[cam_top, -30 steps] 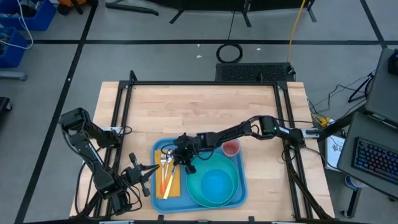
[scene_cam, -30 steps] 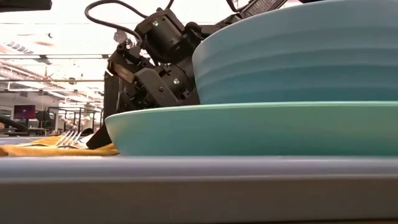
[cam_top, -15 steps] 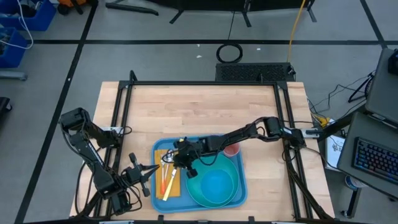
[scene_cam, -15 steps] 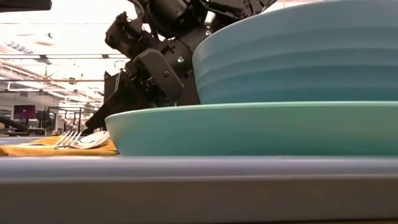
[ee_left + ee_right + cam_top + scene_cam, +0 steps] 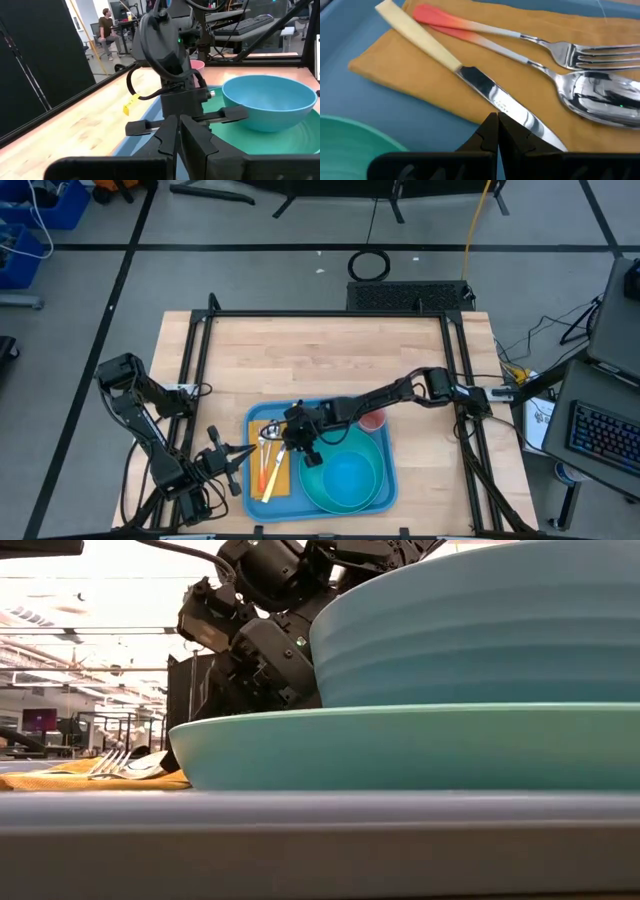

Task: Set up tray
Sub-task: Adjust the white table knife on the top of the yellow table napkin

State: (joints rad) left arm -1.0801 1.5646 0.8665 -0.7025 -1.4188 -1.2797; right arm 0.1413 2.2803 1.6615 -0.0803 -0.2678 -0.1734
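High view: the tray point(image 5: 318, 502) is lying at the table's near edge, between the two arms, its long axis running across the table from left arm to right arm.
Right gripper: the right gripper point(image 5: 289, 442) is hanging over the tray's left part, just above the yellow napkin point(image 5: 400, 70); in the right wrist view its fingers point(image 5: 492, 134) are pressing together with nothing between them.
Left gripper: the left gripper point(image 5: 232, 468) is waiting just off the tray's left end, also pinched closed and empty.
Key relation: the right gripper is reaching in over the tray from its far right side and is the one over the cutlery, so any further adjusting there is probably falling to it; the left gripper is sitting nearer the tray's rim.
Tray contents, left: the napkin is carrying a knife point(image 5: 457, 70), a fork point(image 5: 570, 50) and a spoon point(image 5: 597, 97), lying roughly side by side.
Tray contents, right: a turquoise plate point(image 5: 400, 745) is holding a blue bowl point(image 5: 267, 100); a pink cup point(image 5: 372, 419) is standing at the tray's far side.
Judgement: the setting is looking close to complete.
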